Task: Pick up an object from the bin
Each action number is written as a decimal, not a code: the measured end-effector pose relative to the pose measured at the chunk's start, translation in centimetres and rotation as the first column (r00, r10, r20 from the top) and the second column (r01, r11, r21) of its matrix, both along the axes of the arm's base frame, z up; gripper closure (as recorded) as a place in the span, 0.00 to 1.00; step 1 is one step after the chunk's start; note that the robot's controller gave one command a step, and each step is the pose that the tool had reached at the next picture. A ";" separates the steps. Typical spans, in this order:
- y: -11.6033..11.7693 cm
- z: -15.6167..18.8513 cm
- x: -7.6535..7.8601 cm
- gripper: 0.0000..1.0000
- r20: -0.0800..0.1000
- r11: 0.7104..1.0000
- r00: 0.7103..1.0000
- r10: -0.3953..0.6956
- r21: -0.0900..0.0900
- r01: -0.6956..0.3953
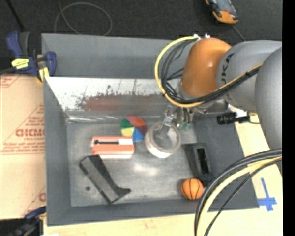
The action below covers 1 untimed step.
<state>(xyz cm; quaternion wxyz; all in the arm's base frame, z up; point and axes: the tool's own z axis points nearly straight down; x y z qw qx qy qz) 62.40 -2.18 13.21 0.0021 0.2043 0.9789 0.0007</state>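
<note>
My gripper [173, 123] hangs near the middle of the bin, toward its back, right above a clear tape roll [162, 140] whose far rim its tips seem to touch. A ball [132, 128] with red, yellow, green and blue patches lies just left of the roll. A black rectangular block [197, 160] lies to the right of the roll, below the gripper.
A pink and white flat box [112, 147] lies left of the roll, a black angled tool [101, 179] at the front left, and a small orange ball [192, 189] at the front right. The arm with its orange cover and cables reaches over the bin's right side.
</note>
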 end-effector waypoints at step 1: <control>0.0 0.8 0.0 1.00 0.001 1.000 1.000 0.001 0.000 -0.001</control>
